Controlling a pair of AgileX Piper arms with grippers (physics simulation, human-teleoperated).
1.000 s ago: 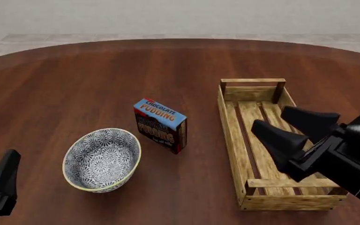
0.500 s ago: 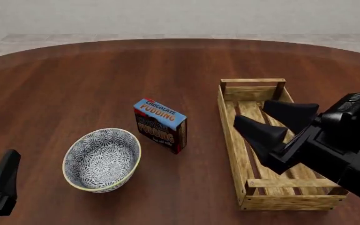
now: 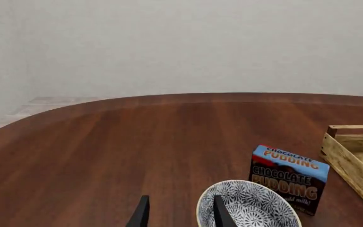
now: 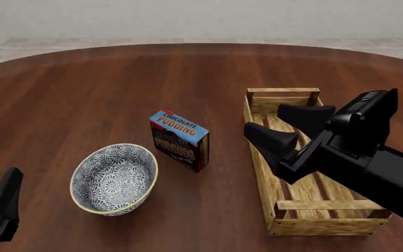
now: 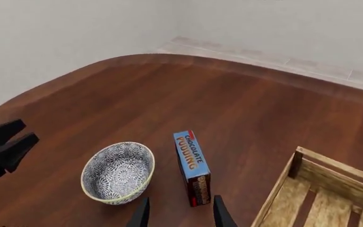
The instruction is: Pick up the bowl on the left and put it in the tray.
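Bowl (image 4: 114, 179): sits upright on table (image 4: 82, 94), front-left area, untouched; same spot as 1.0 s and 0.5 s ago. Round, dense blue-and-white floral pattern inside and out, pale yellowish rim; empty. Pudding box (image 4: 179, 139) stands just beside it, to its right and further back, not touching, also unmoved.

Change vs. earlier frames: right gripper (image 4: 285, 125) has travelled left and away from the camera above the tray (image 4: 261, 157); fingers spread apart, holding nothing; now over tray's left rail, w/ one fingertip pointing past it toward the box. Right arm body covers much of tray's near half.

Left gripper (image 4: 2, 202): at lower-left edge of front view, well apart from bowl, position unchanged. Left wrist view shows its fingers (image 3: 219, 213) spread, nothing between them, bowl rim just beyond one tip.

Tray: long slatted light-wood crate, right of box, nothing seen in its visible part.
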